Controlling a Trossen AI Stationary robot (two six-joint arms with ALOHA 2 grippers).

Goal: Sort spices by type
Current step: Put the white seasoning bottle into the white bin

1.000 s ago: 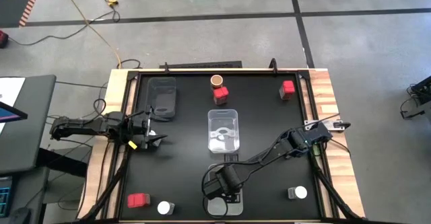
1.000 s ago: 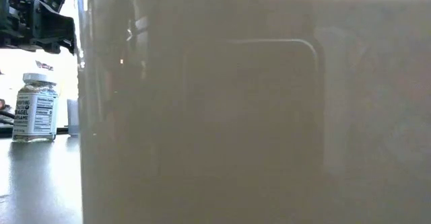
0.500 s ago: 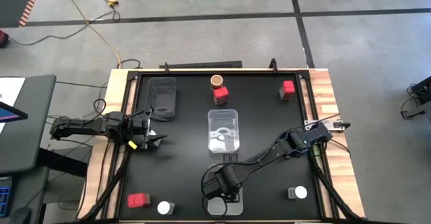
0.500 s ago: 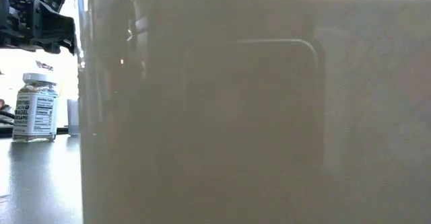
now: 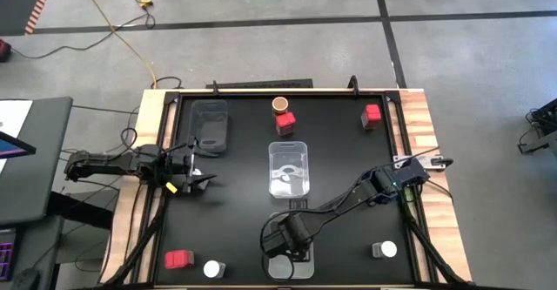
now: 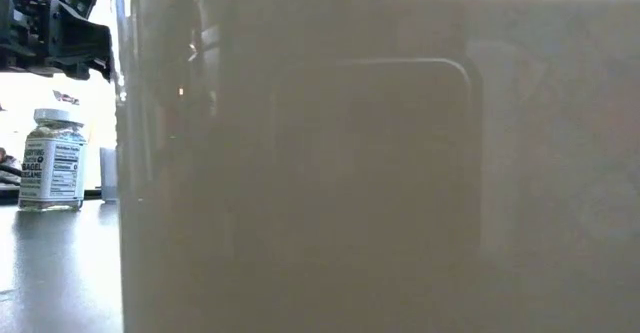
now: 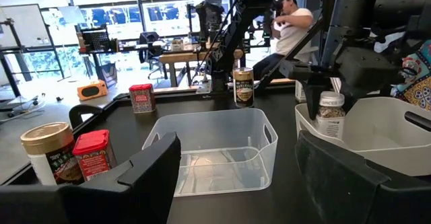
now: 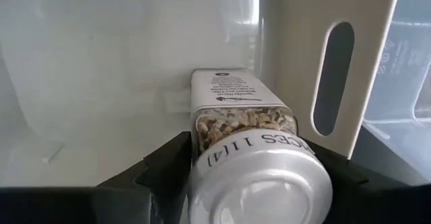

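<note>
My right gripper [image 5: 292, 236] is shut on a white-lidded jar [image 8: 259, 177] and reaches down into the white tub [image 5: 306, 269] at the table's near edge. My left gripper [image 7: 232, 173] is open above the table's left side, pointing at the clear tub [image 5: 289, 168] in the middle. A brown-topped jar [image 5: 280, 105] and a red box [image 5: 286, 121] stand together near the far edge. Another red box [image 5: 372, 114] stands far right. A third red box [image 5: 178, 259] and a white-lidded jar [image 5: 211, 269] stand near left, and one more white-lidded jar [image 5: 383, 250] stands near right. My right gripper pinches the jar between its two fingers [image 8: 165, 167] on the clear upper body [image 8: 242, 120] just under the lid. The fingers come from above, pointing down into the white tub. The jar sits lid-up inside the tub [image 7: 330, 109]; the tub wall hides its base.
A darker tub [image 5: 211, 126] sits at the far left of the black table top. The white tub's wall [image 6: 380, 173] fills the low view, with a jar [image 6: 52, 158] beside it. A gold-topped jar [image 7: 244, 86] stands beyond the clear tub. A person [image 7: 293, 22] sits behind the table.
</note>
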